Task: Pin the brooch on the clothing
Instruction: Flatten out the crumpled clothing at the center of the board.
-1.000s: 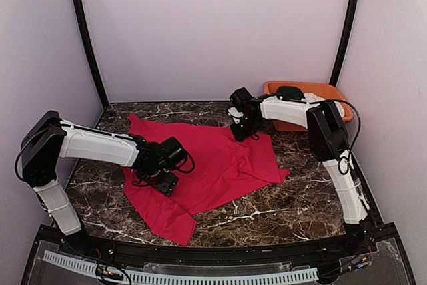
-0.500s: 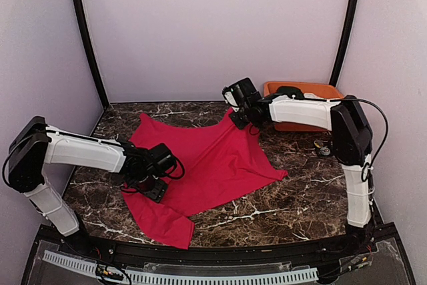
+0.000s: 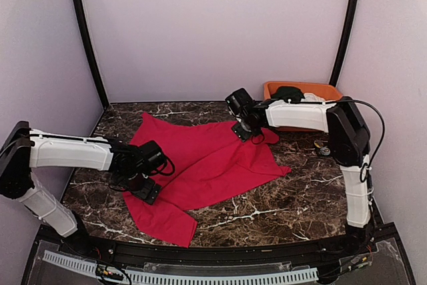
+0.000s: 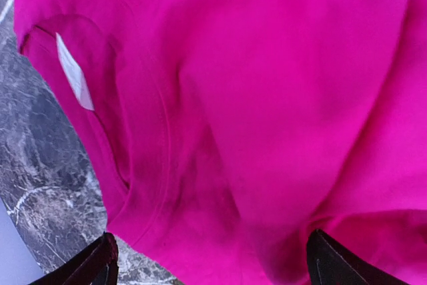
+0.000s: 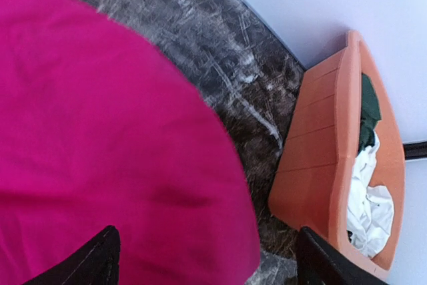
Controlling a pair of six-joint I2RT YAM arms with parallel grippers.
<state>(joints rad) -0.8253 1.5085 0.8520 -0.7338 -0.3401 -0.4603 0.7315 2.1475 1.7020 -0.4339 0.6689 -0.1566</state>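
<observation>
The shirt (image 3: 207, 161), bright red, is lying spread and wrinkled across the middle of the marble table (image 3: 300, 198), with one corner pointing to 3 o'clock and a folded part trailing toward 7 o'clock. The left gripper (image 3: 145, 188) is sitting low at the shirt's 8 o'clock edge, its fingers (image 4: 97, 265) standing wide apart and clamping nothing. In its wrist view the collar (image 4: 160, 138) and a white label (image 4: 73, 71) are showing at 10 o'clock. The right gripper (image 3: 245, 128) is hanging at the shirt's 1 o'clock edge, jaws likewise spread, with red cloth below. Whether either is touching the cloth I cannot tell. An orange bin (image 3: 320, 88) is standing at the table's 1 o'clock, holding a green garment (image 3: 288, 91) and a white garment (image 3: 313, 98). A small dark thing (image 3: 323, 150) is lying on the marble at 3 o'clock, apart from the shirt; it is too small to tell what it is.
</observation>
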